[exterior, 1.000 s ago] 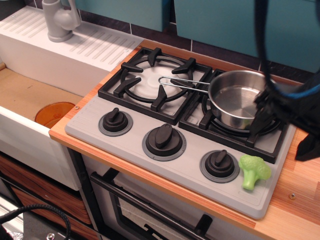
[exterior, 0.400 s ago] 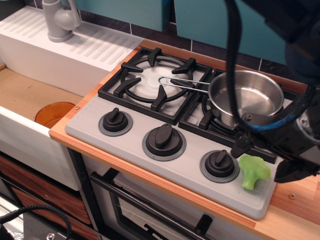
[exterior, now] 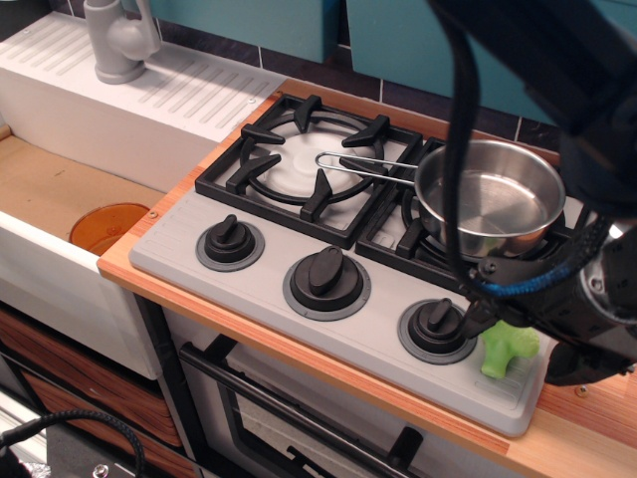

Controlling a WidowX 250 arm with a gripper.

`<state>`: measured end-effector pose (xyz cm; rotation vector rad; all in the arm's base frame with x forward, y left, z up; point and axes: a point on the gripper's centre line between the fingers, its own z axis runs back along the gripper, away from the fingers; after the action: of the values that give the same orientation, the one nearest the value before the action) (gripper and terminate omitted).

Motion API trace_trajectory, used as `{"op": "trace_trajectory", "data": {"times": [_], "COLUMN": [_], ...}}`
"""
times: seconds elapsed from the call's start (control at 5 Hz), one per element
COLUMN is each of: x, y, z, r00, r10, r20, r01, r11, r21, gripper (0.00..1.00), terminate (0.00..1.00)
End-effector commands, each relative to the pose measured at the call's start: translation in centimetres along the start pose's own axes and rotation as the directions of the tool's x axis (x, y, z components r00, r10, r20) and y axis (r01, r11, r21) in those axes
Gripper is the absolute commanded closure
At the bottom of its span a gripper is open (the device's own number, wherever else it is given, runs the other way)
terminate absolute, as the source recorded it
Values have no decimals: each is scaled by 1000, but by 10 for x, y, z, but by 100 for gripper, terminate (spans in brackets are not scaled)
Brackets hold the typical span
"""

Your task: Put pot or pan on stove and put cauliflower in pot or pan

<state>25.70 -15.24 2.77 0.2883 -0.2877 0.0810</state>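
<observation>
Now we have only one view to go through, so we take it in order. The saucepan point(exterior: 490, 198) already sits on the right-hand burner of the stove point(exterior: 338, 239), its wire handle reaching toward nine o'clock over the left grate, so we judge the first half of the task done. A second ago the gripper point(exterior: 542, 334) was up at the pan's three o'clock edge; since then it has swung down toward six o'clock and now hangs right over the cauliflower point(exterior: 508, 349), covering its crown. The green floret has not moved: it lies on the grey front ledge at the three o'clock side of the rightmost knob point(exterior: 436, 327), just beside it. We read this as the arm having let go of the pan and come down for the pick. Whether the fingers are apart or together we cannot tell, because the arm's black body and blue-sleeved cable hide them, and we cannot say if they touch the floret yet.

As for the surface, the stove rests on a wooden counter point(exterior: 587, 418) whose bare strip shows at the four o'clock corner. At nine o'clock a white sink point(exterior: 60, 199) holds an orange disc point(exterior: 107, 225), with a grey tap point(exterior: 117, 38) at eleven o'clock on a ribbed drainer. Teal panels and dark tiles close the back, and an oven door point(exterior: 299, 418) sits below.
</observation>
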Motion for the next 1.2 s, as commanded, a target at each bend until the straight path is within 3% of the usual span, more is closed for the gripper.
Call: {"op": "trace_trajectory", "data": {"times": [0.0, 0.2, 0.6, 1.0], "x": [8, 11, 17, 29], "y": [-3, -2, 4, 14], "z": [-3, -3, 5, 60], "r00": [999, 999, 999, 999], "r10": [16, 13, 0, 40], "r20": [48, 53, 49, -6], "r01": [-15, -11, 1, -40], "r11": [1000, 1000, 1000, 999], "r21": [-22, -23, -22, 28], "gripper": [0, 100, 100, 100], "terminate": [0, 0, 0, 0]}}
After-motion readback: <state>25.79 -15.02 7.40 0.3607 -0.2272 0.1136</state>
